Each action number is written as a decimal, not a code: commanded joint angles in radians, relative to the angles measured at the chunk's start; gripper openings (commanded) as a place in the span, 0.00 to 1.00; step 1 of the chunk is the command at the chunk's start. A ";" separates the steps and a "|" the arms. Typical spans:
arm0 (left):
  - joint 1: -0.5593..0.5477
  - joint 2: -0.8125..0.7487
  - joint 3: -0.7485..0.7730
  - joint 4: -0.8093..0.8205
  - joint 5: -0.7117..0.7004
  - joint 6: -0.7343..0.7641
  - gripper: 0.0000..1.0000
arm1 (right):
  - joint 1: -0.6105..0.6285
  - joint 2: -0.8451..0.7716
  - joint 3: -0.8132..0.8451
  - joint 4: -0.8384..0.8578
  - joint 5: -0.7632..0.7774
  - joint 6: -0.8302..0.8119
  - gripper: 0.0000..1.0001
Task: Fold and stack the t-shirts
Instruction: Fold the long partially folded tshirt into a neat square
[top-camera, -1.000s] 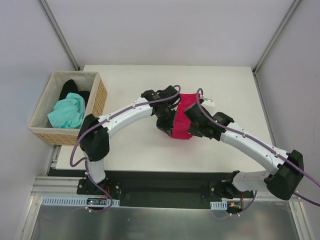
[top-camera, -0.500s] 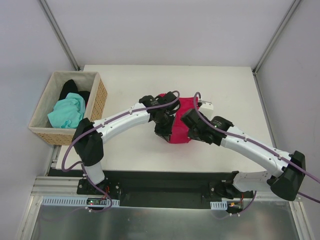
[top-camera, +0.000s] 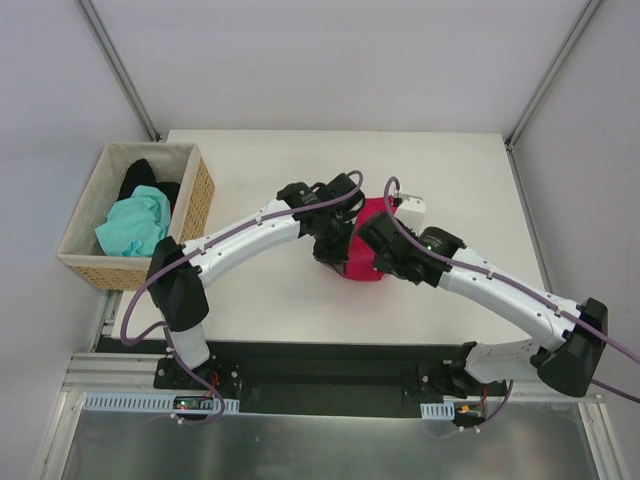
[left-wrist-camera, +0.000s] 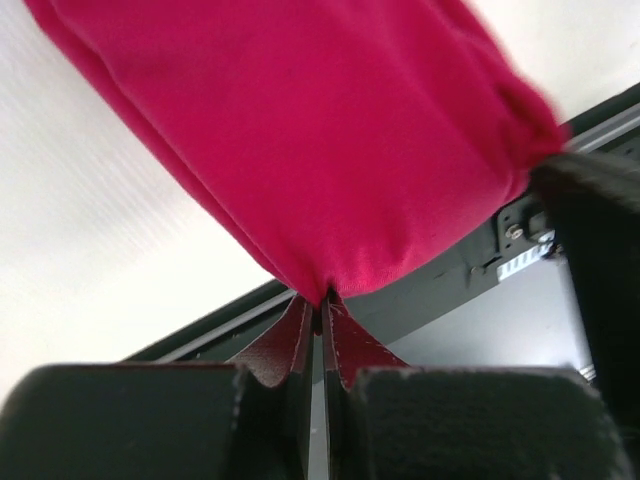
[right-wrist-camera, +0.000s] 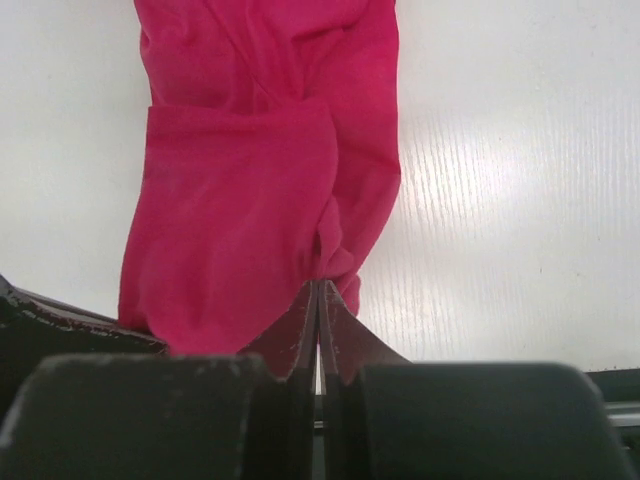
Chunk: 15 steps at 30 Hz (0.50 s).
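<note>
Red t-shirt (top-camera: 368, 232) is bunched at mid-desk (top-camera: 262, 300), long axis running from near edge to far edge. Left tool (left-wrist-camera: 320, 312) and right tool (right-wrist-camera: 318, 296) are each clamped on its near end, on opposite sides; neither arm is judged nearer.

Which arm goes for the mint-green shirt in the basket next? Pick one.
Left, probably: the wicker basket sits on its side of the table. Left tool and right tool both clamp the crimson t-shirt, so release first.
</note>
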<state>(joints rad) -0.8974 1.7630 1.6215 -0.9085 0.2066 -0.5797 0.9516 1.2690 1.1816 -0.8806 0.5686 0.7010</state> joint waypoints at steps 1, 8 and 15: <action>0.003 0.058 0.141 -0.062 -0.038 0.061 0.00 | 0.000 0.039 0.096 -0.017 0.063 -0.032 0.01; 0.067 0.125 0.250 -0.090 -0.041 0.130 0.00 | -0.043 0.093 0.148 0.005 0.073 -0.083 0.01; 0.152 0.150 0.268 -0.095 -0.044 0.179 0.00 | -0.093 0.159 0.185 0.012 0.082 -0.120 0.01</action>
<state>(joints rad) -0.7837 1.9110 1.8450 -0.9718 0.1757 -0.4530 0.8783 1.4017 1.3106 -0.8772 0.6155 0.6212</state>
